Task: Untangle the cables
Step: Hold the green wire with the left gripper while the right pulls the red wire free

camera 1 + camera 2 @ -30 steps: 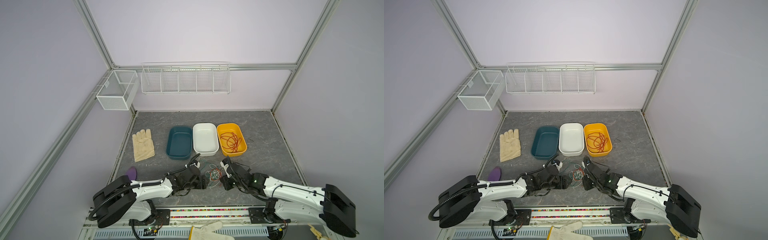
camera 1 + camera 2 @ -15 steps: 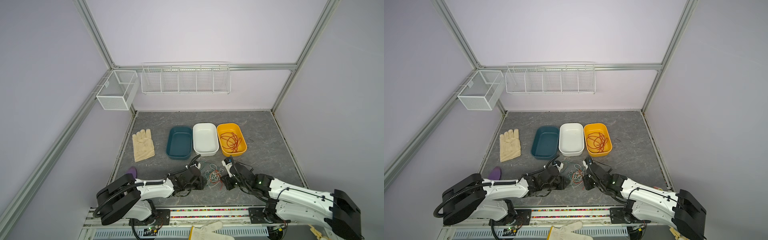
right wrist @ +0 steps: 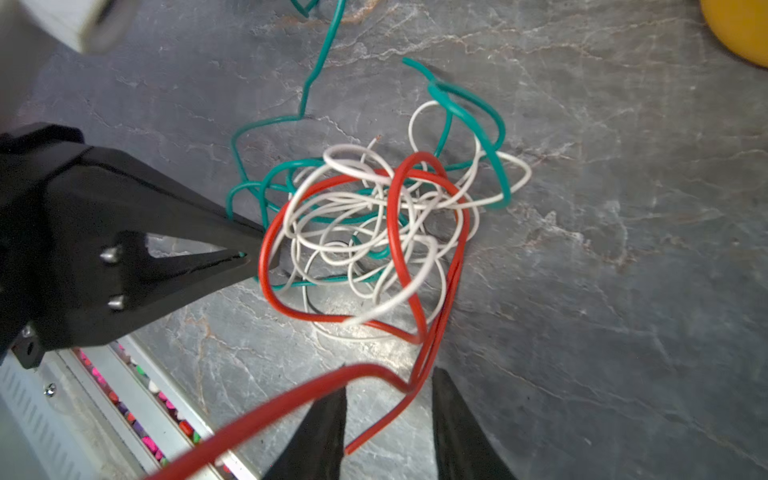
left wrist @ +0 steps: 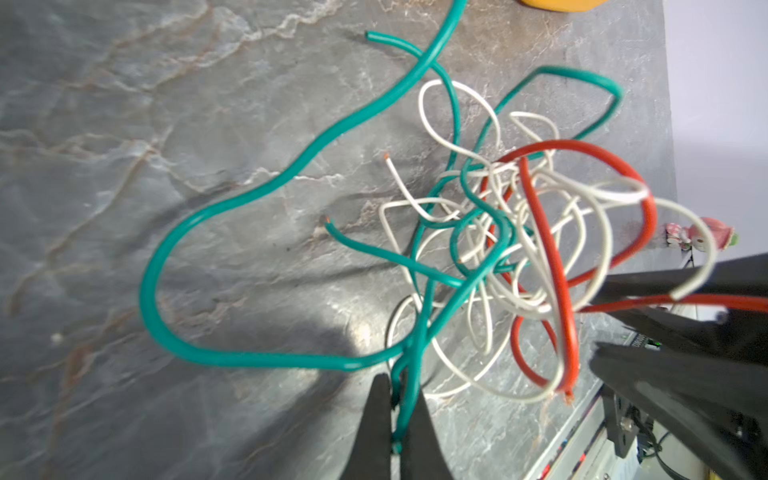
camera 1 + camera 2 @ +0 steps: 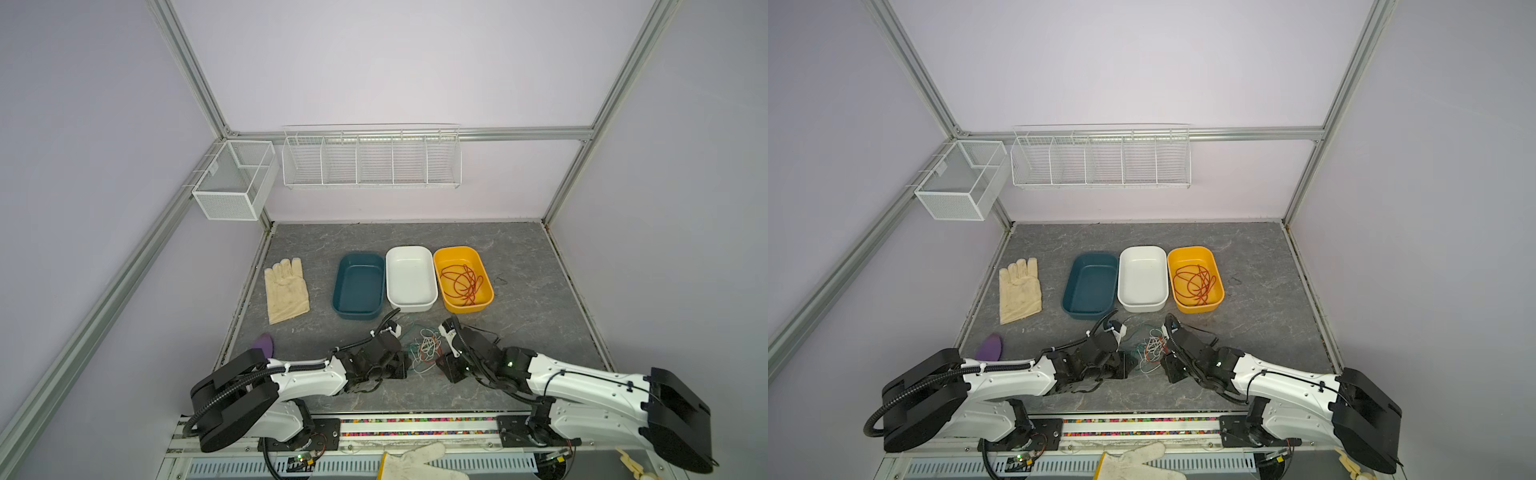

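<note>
A teal tray (image 5: 358,286), a white tray (image 5: 410,277) and a yellow tray (image 5: 467,307) stand side by side on the grey table (image 5: 519,257). A cream glove (image 5: 286,291) lies to their left. A purple thing (image 5: 264,344) lies nearer the front. A mesh basket (image 5: 232,183) and a wire rack (image 5: 372,160) hang behind.

The cables (image 5: 424,351) lie in front of me on the worktop (image 5: 519,249) as one loose knot, green cable (image 4: 266,359), white cable (image 4: 405,185) and red cable (image 4: 548,249) looped through each other, my left pincer (image 4: 398,386) nipping the green
</note>
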You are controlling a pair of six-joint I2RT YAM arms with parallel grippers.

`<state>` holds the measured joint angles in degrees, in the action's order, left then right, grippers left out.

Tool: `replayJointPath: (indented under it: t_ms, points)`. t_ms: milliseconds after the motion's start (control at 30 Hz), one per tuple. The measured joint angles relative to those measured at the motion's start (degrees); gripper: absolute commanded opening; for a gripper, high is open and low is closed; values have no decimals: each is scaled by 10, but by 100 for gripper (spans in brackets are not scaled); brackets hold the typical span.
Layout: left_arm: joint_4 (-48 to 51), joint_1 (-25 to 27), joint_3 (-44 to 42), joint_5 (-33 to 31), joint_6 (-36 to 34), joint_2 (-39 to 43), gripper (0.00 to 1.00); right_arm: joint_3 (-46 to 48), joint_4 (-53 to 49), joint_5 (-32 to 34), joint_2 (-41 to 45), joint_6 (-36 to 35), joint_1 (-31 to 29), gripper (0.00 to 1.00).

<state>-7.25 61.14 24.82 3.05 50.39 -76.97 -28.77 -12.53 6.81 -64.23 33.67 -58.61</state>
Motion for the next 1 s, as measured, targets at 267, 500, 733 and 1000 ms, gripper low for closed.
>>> replayJointPath:
  t_ms: [267, 500, 733, 1000]
  points:
    - [39, 0, -18, -7, 0, 70, 0, -2, 4, 38, -17, 7, 0, 11]
    - [108, 0, -43, -26, -3, 172, 0, 4, -10, 98, 49, 25, 0, 6]
    - [174, 0, -80, -56, -2, 289, 0, 17, -54, 144, 138, 44, 3, 6]
    - [275, -9, -80, -87, -14, 393, 0, -2, -195, 191, 231, 63, 67, 6]
